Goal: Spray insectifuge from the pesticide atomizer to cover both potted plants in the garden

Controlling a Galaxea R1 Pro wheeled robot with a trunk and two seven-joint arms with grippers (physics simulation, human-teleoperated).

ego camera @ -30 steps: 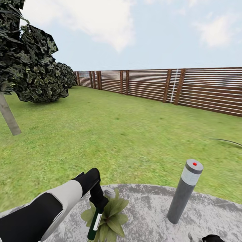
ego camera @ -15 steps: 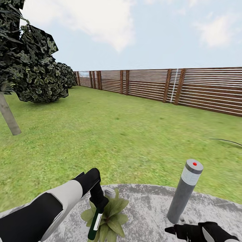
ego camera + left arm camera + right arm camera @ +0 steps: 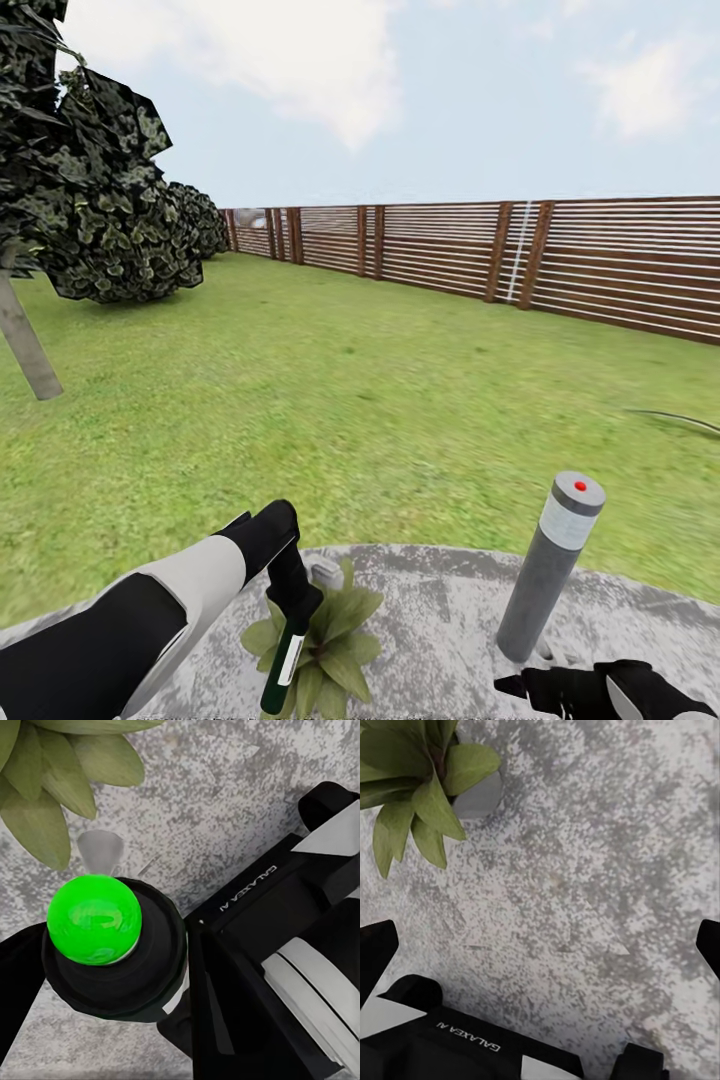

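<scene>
From my head, my left gripper (image 3: 293,607) was clamped shut on the pesticide atomizer (image 3: 283,666), a slim dark green bottle with a white label band down its side, held upright and a little tilted. It was held just beside the potted plant (image 3: 325,640), a low rosette of broad, pointed olive-green leaves on the grey paved patio (image 3: 440,620). The grey bollard lamp (image 3: 551,565) stood on the same patio, to the right of the plant and well apart from it. My right gripper (image 3: 520,686) sat low in front of the lamp, over the paving; from there I could not tell how far it was open. Lawn (image 3: 350,400) ran from the patio to the slatted wooden fence (image 3: 520,255).

From my left wrist, the atomizer (image 3: 97,937) showed end-on: a bright green round top in a black collar, plant leaves (image 3: 52,787) just beside it over the paving.

From my right wrist, the two fingertips (image 3: 373,949) stood wide apart, holding nothing, with olive leaves (image 3: 416,787) near them.
</scene>
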